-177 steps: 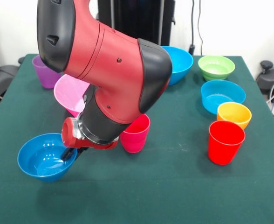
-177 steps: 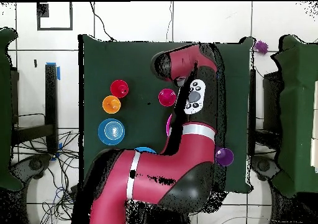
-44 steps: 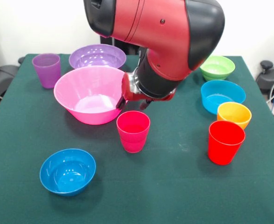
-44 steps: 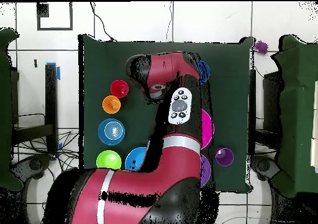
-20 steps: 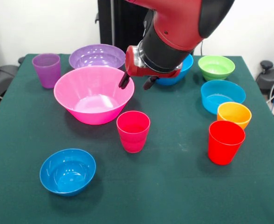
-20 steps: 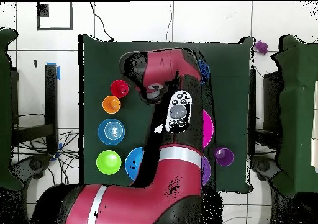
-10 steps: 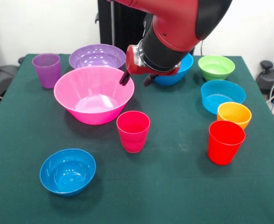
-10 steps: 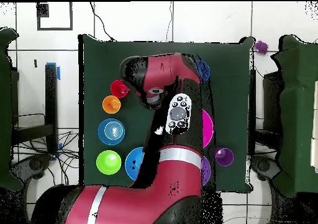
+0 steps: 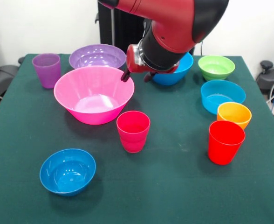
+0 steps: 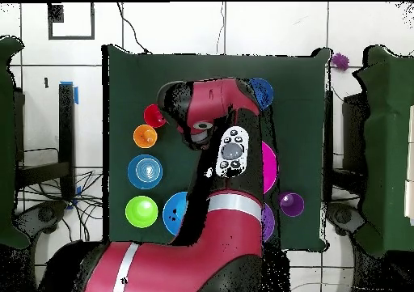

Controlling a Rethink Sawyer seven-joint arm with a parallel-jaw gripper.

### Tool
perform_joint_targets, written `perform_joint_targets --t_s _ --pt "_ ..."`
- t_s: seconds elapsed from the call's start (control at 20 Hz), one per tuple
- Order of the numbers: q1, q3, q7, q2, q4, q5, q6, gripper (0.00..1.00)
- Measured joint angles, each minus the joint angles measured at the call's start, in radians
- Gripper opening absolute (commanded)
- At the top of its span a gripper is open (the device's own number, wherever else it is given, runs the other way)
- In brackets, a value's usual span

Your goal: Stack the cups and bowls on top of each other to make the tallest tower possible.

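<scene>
so nothing's stacked at all, everything sits on its own on the green table point(image 9: 183, 186). the gripper point(image 9: 136, 76) hangs in the air just past the far right rim of the huge pink bowl point(image 9: 93, 94), carrying nothing, its two dark fingers point(image 9: 126, 75) spread apart with a clear gap between them. right behind the pink bowl and nearly touching it is the large purple bowl point(image 9: 98, 56), and the purple cup point(image 9: 47, 70) stands upright off to the left of both. the large blue bowl point(image 9: 176, 70) is mostly hidden behind the arm's wrist, only its right part pokes out. going down the right side of the front view you get the green bowl point(image 9: 216, 67), then the cyan bowl point(image 9: 222, 95), then the small orange bowl point(image 9: 234, 114), and the red cup point(image 9: 226, 142) upright just in front of the orange one, looks like it's almost touching it. the magenta-pink cup point(image 9: 133, 131) stands upright mid table, just in front of the pink bowl's near rim. the small dark blue bowl point(image 9: 67, 171) sits alone near the front left, well apart from the rest. from overhead the arm point(image 10: 212, 200) covers most of the middle, so a good part of the pink and purple bowls is hidden there.
</scene>
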Motion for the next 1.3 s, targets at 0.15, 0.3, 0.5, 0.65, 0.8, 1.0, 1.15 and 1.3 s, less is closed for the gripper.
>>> perform_joint_targets --t_s 0.15,0.3,0.5,0.65,0.8,1.0,1.15,1.3 --pt "0.0 0.0 0.0 0.0 0.015 0.004 0.0 1.0" --pt "0.0 0.0 0.0 0.0 0.034 0.014 0.0 1.0" --pt "0.0 0.0 0.0 0.0 0.058 0.025 0.0 1.0" --pt "0.0 0.0 0.0 0.001 0.079 0.031 0.0 1.0" --pt "0.0 0.0 0.001 0.002 0.09 0.035 0.0 1.0" --pt "0.0 0.0 0.001 0.002 0.105 0.04 -0.005 1.0" --pt "0.001 -0.001 0.001 0.003 0.116 0.04 -0.025 1.0" --pt "0.004 -0.005 0.001 0.005 0.12 0.04 -0.046 1.0"
